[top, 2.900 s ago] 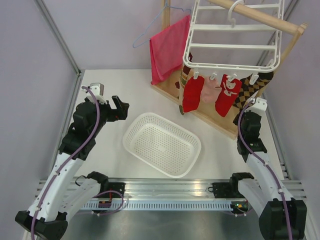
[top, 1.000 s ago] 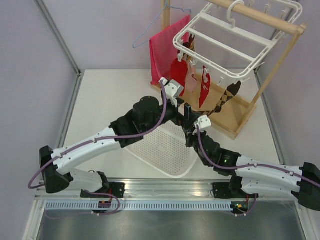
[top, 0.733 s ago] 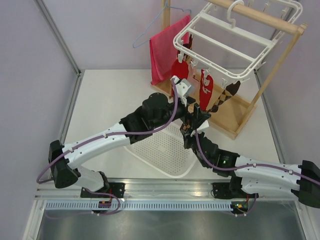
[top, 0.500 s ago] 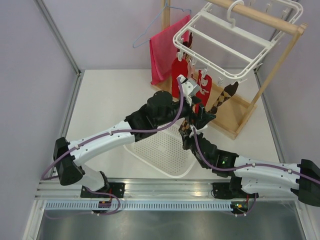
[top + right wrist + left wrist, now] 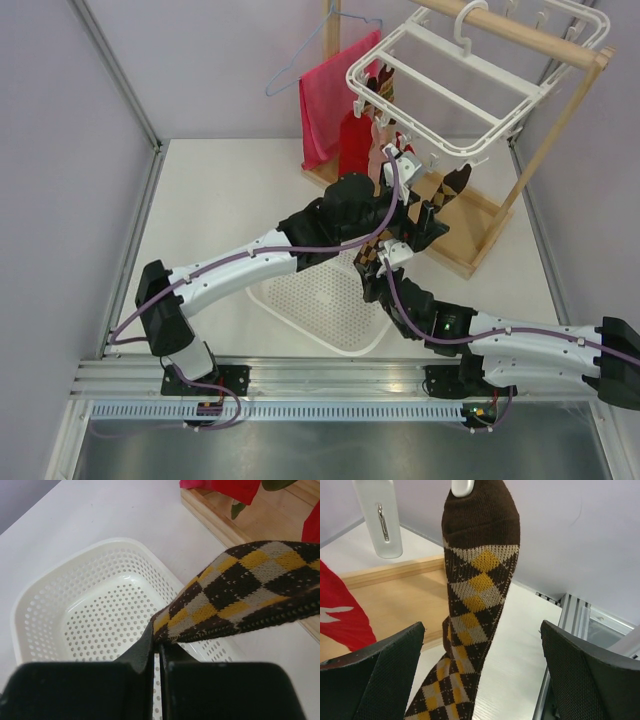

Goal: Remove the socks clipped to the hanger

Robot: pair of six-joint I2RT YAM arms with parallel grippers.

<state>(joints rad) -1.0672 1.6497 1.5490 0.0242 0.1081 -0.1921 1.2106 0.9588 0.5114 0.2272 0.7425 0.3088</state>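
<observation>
Brown-and-yellow argyle sock [image 5: 477,590]: top held by a white clip [image 5: 462,485] of the hanger [image 5: 478,95], lower end pinched in the fully closed right end effector [image 5: 156,642], over the white basket [image 5: 65,605]. Left end effector [image 5: 482,680]: spread wide (sock between its fingers, clear of both), holding nothing

Robot lab cell, aluminium rail [image 5: 330,372], plain walls [image 5: 200,60]
</observation>
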